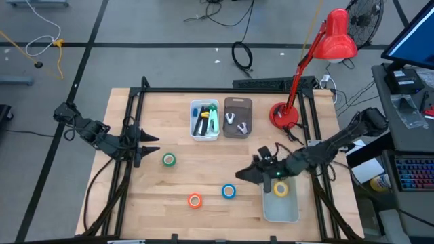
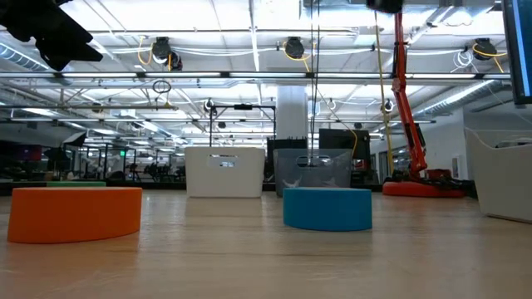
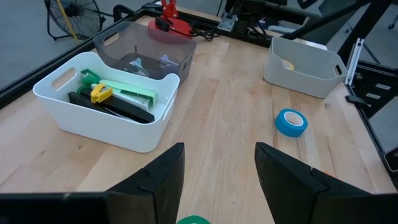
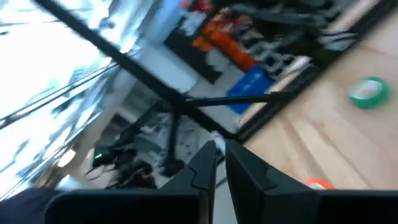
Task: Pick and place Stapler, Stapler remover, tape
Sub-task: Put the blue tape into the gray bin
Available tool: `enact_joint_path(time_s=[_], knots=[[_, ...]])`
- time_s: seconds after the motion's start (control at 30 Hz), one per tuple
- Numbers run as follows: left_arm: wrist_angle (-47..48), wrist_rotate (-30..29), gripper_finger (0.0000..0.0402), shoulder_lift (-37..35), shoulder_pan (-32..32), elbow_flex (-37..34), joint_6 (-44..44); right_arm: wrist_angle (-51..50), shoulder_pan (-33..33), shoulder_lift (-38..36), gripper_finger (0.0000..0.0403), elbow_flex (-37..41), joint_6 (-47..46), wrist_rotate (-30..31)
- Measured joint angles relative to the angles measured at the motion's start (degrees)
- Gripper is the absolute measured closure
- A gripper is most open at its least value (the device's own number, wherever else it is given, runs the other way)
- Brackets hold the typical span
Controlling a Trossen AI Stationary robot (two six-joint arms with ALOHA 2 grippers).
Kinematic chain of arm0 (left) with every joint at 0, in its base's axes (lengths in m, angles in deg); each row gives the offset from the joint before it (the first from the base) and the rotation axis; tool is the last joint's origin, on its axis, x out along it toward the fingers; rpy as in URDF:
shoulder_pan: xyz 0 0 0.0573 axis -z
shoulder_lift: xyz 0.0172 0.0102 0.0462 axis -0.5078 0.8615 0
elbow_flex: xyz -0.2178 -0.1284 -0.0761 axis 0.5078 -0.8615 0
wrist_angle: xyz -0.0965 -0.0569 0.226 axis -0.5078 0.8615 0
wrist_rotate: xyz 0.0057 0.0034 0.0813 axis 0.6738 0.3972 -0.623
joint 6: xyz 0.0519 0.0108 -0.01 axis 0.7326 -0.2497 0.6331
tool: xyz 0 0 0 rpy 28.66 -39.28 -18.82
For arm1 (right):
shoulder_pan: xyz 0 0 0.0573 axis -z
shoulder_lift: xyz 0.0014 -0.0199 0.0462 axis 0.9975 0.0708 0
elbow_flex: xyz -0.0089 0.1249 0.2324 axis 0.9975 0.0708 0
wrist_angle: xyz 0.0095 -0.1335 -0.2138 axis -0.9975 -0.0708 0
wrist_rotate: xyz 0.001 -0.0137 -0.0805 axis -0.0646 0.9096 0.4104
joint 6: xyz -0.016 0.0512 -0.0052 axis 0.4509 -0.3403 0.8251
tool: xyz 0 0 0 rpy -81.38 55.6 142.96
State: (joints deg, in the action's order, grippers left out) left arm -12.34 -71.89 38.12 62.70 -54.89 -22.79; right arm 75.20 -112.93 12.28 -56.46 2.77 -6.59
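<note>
Green tape (image 1: 169, 160), orange tape (image 1: 195, 200) and blue tape (image 1: 229, 191) lie flat on the wooden table. Yellow tape (image 1: 280, 189) lies inside a pale bin (image 1: 291, 211) at the near right. Staplers (image 3: 118, 99) fill a white bin (image 1: 205, 133). Stapler removers (image 1: 234, 120) lie in a grey bin (image 1: 238, 132). My right gripper (image 1: 245, 173) hangs raised over the pale bin's left rim, pointing level toward the table's left, shut on nothing (image 4: 219, 160). My left gripper (image 3: 217, 180) waits open at the table's left, just left of the green tape (image 3: 194, 219).
A red desk lamp (image 1: 319, 61) stands at the far right corner, its base (image 1: 284, 116) on the table. A black frame (image 1: 135, 122) borders the table's left, far and right sides. Bare wood lies between the tapes and the far bins.
</note>
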Motion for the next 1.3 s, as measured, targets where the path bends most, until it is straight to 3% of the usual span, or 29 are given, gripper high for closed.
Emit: enact_joint_path(time_s=[0.13,0.33,0.47,0.6,0.9,1.07,1.3], knots=[[0.0,0.0,0.0204,0.0,0.0,0.0,-0.2,-3.6,4.5,3.3,0.0367,-2.6,0.8,-8.5],[0.0,0.0,0.0204,0.0,0.0,0.0,-1.6,-31.3,9.9,8.7,0.0352,-13.5,3.5,-24.3],[0.0,0.0,0.0204,0.0,0.0,0.0,-1.7,-43.9,12.1,12.3,0.0337,-19.9,8.2,-30.2],[0.0,-0.1,0.0204,0.0,0.0,0.0,-1.7,-48.3,13.4,15.0,0.0315,-22.1,10.4,-34.0],[0.0,-0.1,0.0204,0.0,0.0,0.0,-1.3,-47.6,14.7,21.6,0.0251,-22.5,11.6,-42.9],[0.1,-0.1,0.0204,0.0,0.0,0.0,-1.3,-49.3,14.6,26.2,0.0255,-25.7,16.6,-44.3],[0.1,-0.1,0.0204,0.0,0.0,0.0,-1.3,-62.3,14.6,31.6,0.0267,-33.4,25.5,-42.4]])
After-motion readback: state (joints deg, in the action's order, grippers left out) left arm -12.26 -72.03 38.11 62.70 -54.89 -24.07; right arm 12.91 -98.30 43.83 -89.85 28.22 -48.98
